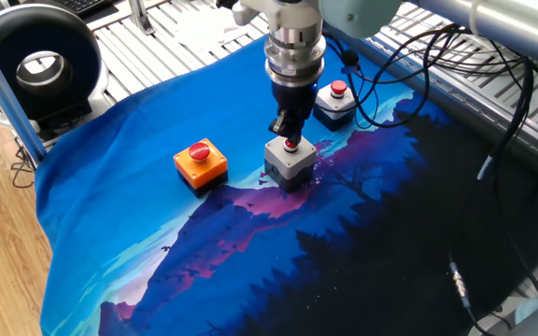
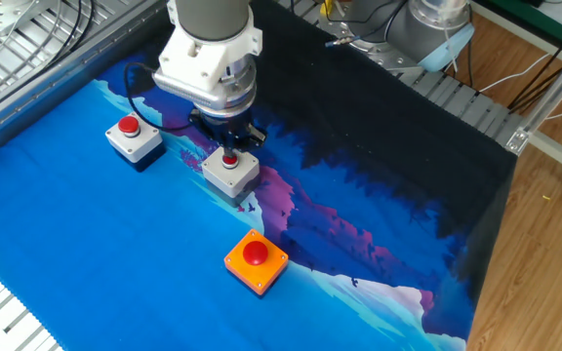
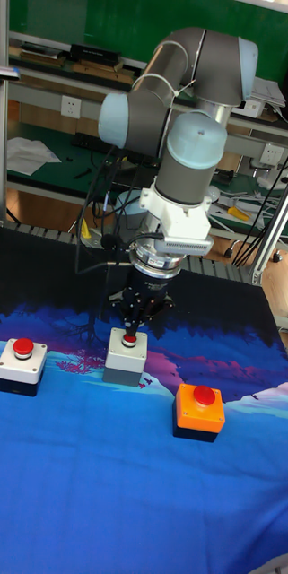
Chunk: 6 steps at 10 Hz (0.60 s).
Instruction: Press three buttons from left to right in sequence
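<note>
Three buttons sit in a row on the blue cloth: an orange box [image 1: 200,161] [image 2: 256,260] [image 3: 199,410], a grey box [image 1: 290,161] [image 2: 230,169] [image 3: 128,354] in the middle, and a white box with a dark base [image 1: 336,103] [image 2: 133,136] [image 3: 21,363]. Each has a round red cap. My gripper [image 1: 289,138] [image 2: 229,151] [image 3: 129,334] points straight down over the grey box. Its fingers come together to a point, and that tip rests on the grey box's red cap, hiding part of it.
The blue and black printed cloth [image 1: 157,243] covers the table. Cables [image 1: 456,84] trail from the arm over the cloth's far side. A black round device [image 1: 40,65] stands off the cloth, beside a metal post [image 1: 3,84].
</note>
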{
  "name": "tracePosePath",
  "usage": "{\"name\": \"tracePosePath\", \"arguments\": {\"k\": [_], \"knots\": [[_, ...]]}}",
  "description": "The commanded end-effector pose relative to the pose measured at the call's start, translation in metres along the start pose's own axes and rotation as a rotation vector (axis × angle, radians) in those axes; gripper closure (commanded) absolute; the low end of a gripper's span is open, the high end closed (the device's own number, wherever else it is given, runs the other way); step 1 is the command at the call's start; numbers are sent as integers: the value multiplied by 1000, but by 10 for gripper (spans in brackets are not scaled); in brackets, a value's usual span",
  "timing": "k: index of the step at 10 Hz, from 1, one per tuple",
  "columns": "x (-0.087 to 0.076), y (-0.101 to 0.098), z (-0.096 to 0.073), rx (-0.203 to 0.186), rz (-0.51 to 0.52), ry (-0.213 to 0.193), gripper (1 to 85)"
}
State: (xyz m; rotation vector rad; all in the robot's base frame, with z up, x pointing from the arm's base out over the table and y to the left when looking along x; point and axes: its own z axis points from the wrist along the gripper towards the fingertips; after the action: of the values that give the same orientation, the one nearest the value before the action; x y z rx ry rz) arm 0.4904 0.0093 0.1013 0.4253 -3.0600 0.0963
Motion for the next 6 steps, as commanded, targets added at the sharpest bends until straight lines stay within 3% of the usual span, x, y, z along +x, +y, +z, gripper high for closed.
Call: {"name": "tracePosePath", "arguments": {"k": [1, 2, 3, 6], "knots": [[20, -17, -19, 60, -18, 38, 847], [26, -29, -20, 104, -29, 63, 847], [30, -33, -21, 119, -39, 80, 847], [32, -32, -21, 116, -90, 93, 847]]}}
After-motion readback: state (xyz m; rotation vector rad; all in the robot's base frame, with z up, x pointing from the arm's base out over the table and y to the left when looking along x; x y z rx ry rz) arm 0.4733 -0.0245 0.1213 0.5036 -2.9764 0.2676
